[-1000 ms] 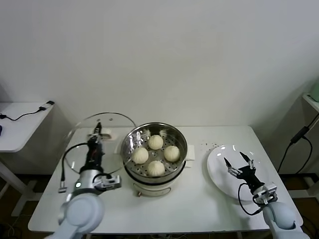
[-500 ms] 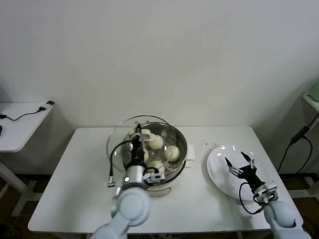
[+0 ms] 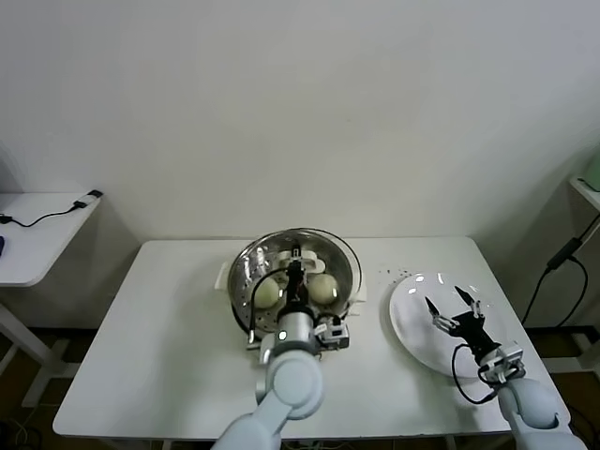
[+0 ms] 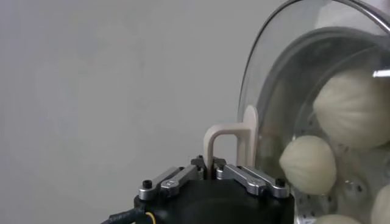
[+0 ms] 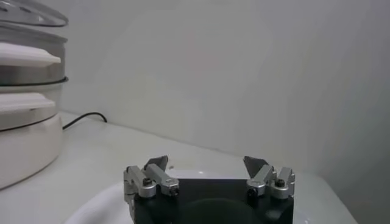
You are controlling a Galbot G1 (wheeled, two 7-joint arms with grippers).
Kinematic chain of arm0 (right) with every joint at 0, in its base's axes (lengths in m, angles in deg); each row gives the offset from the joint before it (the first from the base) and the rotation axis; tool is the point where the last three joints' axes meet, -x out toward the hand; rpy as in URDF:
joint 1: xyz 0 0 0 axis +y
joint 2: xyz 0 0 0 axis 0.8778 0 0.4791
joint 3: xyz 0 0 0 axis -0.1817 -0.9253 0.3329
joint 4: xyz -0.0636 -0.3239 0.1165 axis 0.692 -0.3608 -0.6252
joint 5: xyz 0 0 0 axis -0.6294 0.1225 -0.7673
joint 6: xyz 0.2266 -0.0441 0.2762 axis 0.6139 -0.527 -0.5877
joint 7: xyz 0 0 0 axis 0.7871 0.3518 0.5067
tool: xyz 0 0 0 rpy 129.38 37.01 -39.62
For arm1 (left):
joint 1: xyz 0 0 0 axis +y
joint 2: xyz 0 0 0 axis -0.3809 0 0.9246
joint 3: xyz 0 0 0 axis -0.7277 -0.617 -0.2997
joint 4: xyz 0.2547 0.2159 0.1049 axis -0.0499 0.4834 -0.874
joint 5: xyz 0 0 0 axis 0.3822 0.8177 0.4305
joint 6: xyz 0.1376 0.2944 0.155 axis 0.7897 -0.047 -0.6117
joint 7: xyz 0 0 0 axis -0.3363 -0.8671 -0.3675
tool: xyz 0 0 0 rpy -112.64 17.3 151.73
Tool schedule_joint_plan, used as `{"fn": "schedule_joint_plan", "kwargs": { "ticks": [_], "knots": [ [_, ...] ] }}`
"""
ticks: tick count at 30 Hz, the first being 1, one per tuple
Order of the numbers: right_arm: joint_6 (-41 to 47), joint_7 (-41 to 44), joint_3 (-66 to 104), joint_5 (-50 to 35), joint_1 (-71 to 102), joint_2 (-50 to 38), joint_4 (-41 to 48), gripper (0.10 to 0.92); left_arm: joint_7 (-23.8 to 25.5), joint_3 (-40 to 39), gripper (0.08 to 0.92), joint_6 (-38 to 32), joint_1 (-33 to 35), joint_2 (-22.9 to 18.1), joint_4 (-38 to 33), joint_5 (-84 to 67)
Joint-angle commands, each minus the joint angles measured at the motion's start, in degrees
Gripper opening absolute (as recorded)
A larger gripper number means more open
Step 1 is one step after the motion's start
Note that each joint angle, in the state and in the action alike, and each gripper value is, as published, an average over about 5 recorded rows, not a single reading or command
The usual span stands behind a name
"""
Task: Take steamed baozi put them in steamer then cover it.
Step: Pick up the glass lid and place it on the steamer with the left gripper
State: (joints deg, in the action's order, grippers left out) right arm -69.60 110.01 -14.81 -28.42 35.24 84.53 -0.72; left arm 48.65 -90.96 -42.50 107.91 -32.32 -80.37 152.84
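The steel steamer (image 3: 246,274) stands mid-table with cream-white baozi (image 3: 267,294) inside; they also show through the glass in the left wrist view (image 4: 308,164). My left gripper (image 3: 296,272) is shut on the white handle (image 4: 214,143) of the clear glass cover (image 3: 337,246), holding it just over the steamer's top, roughly centred. Whether the cover rests on the rim I cannot tell. My right gripper (image 3: 452,309) is open and empty over the white plate (image 3: 412,323) at the right, as the right wrist view (image 5: 206,169) shows.
The steamer's white base and side handle (image 5: 27,55) show in the right wrist view. A white side table (image 3: 37,234) with a cable stands at the far left. Small dark specks (image 3: 398,275) lie on the table near the plate.
My left gripper carried the cover rightward from the table's left side to above the steamer. The right gripper stayed over the plate.
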Motion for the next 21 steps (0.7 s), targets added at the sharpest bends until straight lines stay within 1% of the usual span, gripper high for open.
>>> {"fn": "schedule_joint_plan", "kwargs": {
  "ticks": [1,11,21],
  "knots": [
    [-0.22,0.31,0.14,0.12,-0.02,0.09,0.29,0.823,-0.36,0.53,0.147,2.79,-0.72,-2.66,4.07,1.34],
    [-0.34,0.57,0.18,0.38,0.1,0.29,0.35,0.823,-1.41,2.36,0.147,2.79,-0.08,-1.67,3.82,1.29],
    [-0.41,0.82,0.18,0.54,-0.04,0.44,0.49,0.823,-2.33,2.58,0.147,2.79,0.32,-0.98,4.29,0.5]
  ]
}}
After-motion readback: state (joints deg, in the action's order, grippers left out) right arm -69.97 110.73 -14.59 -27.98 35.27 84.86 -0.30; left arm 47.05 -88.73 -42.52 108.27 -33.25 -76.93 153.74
